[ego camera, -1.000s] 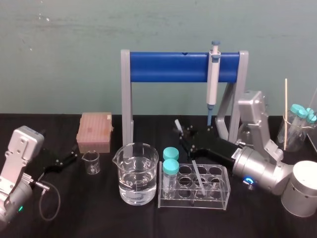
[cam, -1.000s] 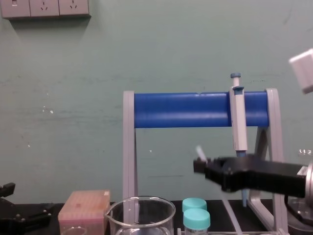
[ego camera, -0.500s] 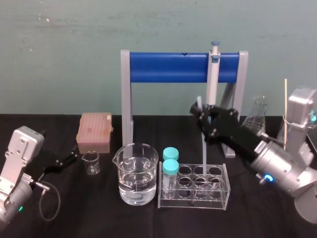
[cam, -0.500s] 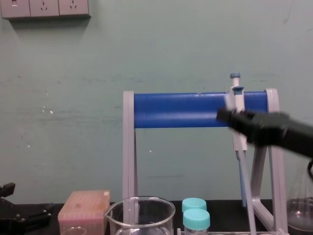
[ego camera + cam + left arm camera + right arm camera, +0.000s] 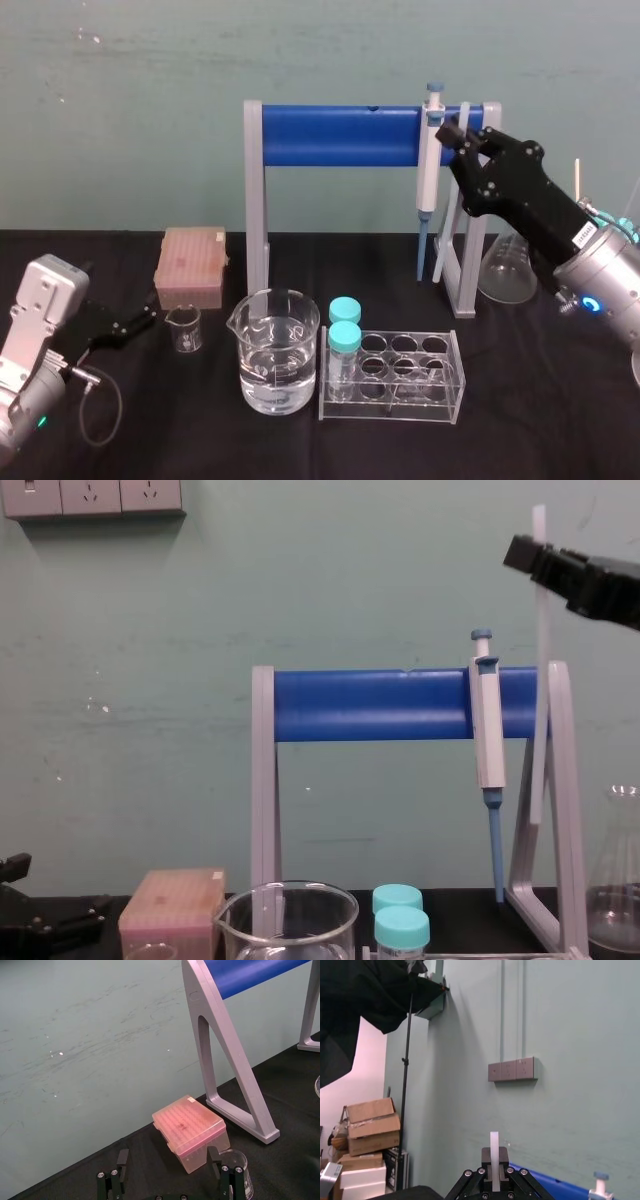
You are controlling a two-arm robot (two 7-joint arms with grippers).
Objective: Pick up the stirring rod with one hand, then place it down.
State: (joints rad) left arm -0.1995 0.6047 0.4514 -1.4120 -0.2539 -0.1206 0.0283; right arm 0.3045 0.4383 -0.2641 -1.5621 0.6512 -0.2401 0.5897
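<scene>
Table (image 5: pixel 560 420): black cloth. I judge the free patch on my right, in front of the flask (image 5: pixel 505 265), to be the likeliest put-down spot.
Pipette stand (image 5: pixel 340 135): its right post is just beside the load, and the pipette (image 5: pixel 430 170) hangs on the blue bar close by.
Rack (image 5: pixel 400 370): the clear tube rack sits low and to the left of the rod's bottom end, and the two are apart.
Right gripper (image 5: pixel 462 135): it is high, level with the blue bar at its right end. In the wrist view the fingers (image 5: pixel 485 1172) are pinched onto the stirring rod.
Left gripper (image 5: pixel 140 322): it is parked at the far left by the tip box (image 5: pixel 190 265), spread wide and empty, well away from the work.
Stirring rod (image 5: pixel 447 230): it hangs from my right gripper, gripped near its top with a short stub above. The long axis is nearly upright, leaning slightly, and the free end is off the table near the stand's right foot.
Key relation: almost all of the rod lies below the grip, so going down I would tilt it flat before letting go.
Change: a second ago the gripper was low behind the rack, and half a second ago midway up with the rod's tip at the rack. Now it is up and to my right, with the rod clear.
</scene>
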